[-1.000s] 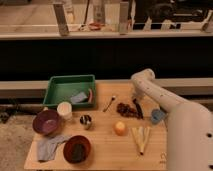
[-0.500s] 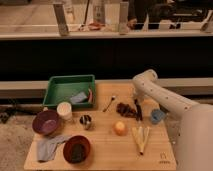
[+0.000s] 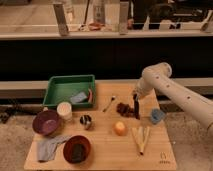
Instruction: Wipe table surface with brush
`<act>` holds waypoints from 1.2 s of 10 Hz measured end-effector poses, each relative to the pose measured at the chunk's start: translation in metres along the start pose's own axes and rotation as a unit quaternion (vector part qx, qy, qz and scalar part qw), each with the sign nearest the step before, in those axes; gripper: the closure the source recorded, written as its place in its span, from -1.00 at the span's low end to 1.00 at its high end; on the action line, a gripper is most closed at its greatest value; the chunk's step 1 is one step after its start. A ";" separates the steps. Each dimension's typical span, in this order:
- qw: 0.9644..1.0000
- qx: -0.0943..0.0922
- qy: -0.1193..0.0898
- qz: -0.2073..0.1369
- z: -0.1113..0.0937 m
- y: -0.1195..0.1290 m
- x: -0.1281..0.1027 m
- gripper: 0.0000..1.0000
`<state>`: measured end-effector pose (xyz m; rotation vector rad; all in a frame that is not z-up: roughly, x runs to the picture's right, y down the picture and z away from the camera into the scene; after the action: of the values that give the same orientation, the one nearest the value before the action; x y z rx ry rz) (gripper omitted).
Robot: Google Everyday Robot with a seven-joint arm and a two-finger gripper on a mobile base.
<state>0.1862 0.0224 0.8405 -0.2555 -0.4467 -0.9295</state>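
Light-wood table surface (image 3: 102,152) fills the lower part of the view, with a dark wall and a railing behind it. Over its right rear part hangs the gripper (image 3: 136,99), at the end of a white arm that reaches in from the right. It is clenched on the top of the brush (image 3: 136,110), which stands nearly upright with its lower end down at the wood.

Just left of the brush lies a dark reddish clump (image 3: 123,107), close to or touching the brush end. Further left is a small spoon (image 3: 110,103), lying at a slant. To the right, near the table edge, sits a small blue thing (image 3: 156,116). In front of the brush are an orange ball (image 3: 119,128) and, beside it, a few pale yellow strips (image 3: 140,138).

Well apart, on the left half, stand a green tray (image 3: 69,79) holding a grey-blue item and something red, a white cup (image 3: 64,110), a small metal cup (image 3: 86,120), a purple bowl (image 3: 46,124), a red bowl (image 3: 66,148) with dark contents and a grey cloth (image 3: 49,148).
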 end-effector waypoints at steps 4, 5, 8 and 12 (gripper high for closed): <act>0.994 0.072 -0.082 0.010 0.005 -0.028 -0.007 1.00; 0.993 0.080 -0.084 0.011 0.005 -0.028 -0.006 1.00; 0.993 0.094 -0.067 0.030 0.011 -0.020 0.001 1.00; 0.990 0.115 -0.055 0.054 0.038 -0.006 0.009 1.00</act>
<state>0.1766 0.0276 0.8782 -0.1199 -0.6307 -0.7529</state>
